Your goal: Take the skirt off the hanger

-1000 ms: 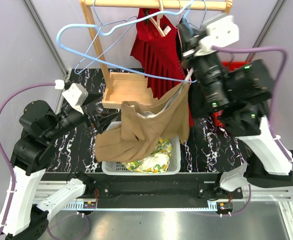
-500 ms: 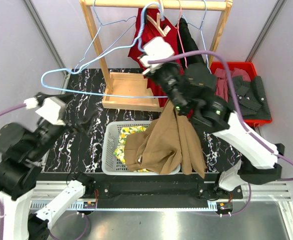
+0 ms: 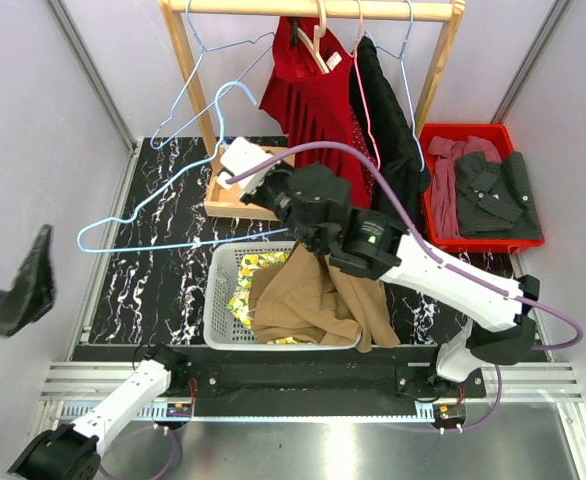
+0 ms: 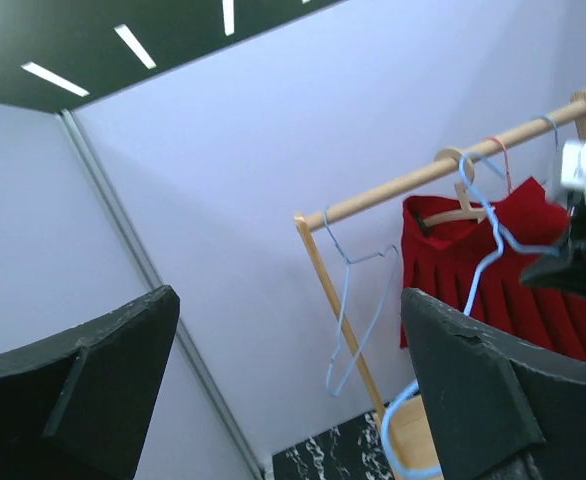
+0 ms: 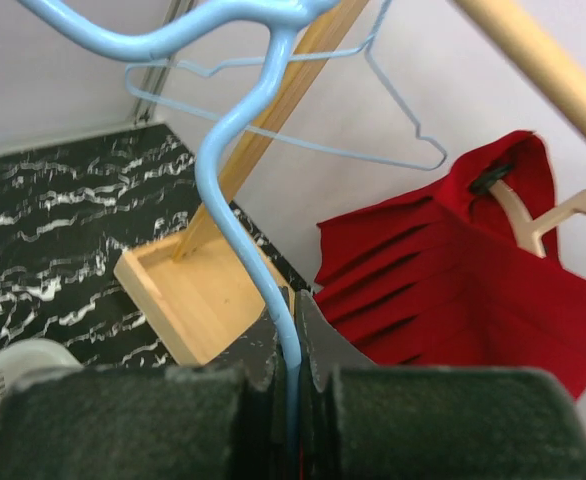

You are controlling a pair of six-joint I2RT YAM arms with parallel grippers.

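The tan skirt [image 3: 308, 300] lies bunched in the white basket [image 3: 216, 300], one flap over the front rim. Its top rises to just under my right gripper [image 3: 293, 228], where the arm hides whether it still hangs on the hanger. My right gripper [image 5: 293, 350] is shut on the light blue wire hanger [image 5: 243, 190], which sticks out to the left over the table [image 3: 153, 215]. My left gripper [image 3: 21, 292] is raised at the far left, away from the skirt. In the left wrist view it [image 4: 293, 400] is wide open and empty, facing the rack.
The wooden rack [image 3: 313, 10] at the back holds a red dress [image 3: 308, 95], a black garment [image 3: 388, 120] and wire hangers [image 3: 188, 85]. Its wooden base tray [image 3: 228, 195] sits behind the basket. A red bin [image 3: 478, 185] of dark shirts stands at right. Yellow floral cloth [image 3: 248, 280] lies in the basket.
My right arm has swung left and down with the blue hanger. The skirt has dropped from hanging in the air into the basket. My left arm has pulled away to the far left.
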